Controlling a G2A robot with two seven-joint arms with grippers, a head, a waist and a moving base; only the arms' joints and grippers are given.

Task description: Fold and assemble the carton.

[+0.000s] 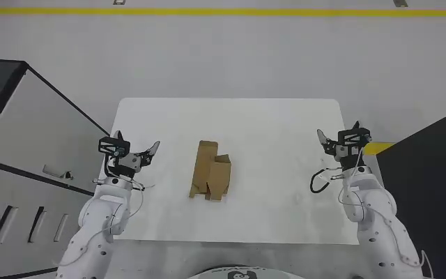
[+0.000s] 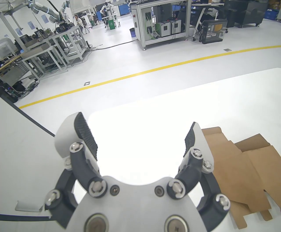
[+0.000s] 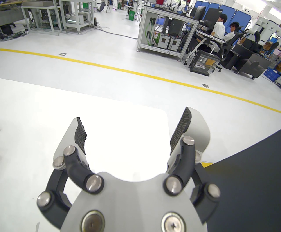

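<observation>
This was a robotics lab in an industrial workshop hall. A smooth pale grey floor [image 2: 131,55] ran wide, marked by a painted yellow line [image 2: 153,70]. Beyond it stood an aluminium-frame rack of electronic boxes and green cabling [image 2: 162,22], metal workbenches piled with equipment [image 2: 50,48], and a loose dark cable trailing over the floor [image 2: 109,46]. Grey jointed robot arms with blue-lit rings [image 2: 44,9] rose above the benches, and a white humanoid robot [image 2: 107,8] stood by a green bin [image 2: 111,23]. Blue partition screens [image 3: 239,13] and dark monitors [image 3: 198,12] marked a desk area beyond the plain white table [image 1: 279,125].
</observation>
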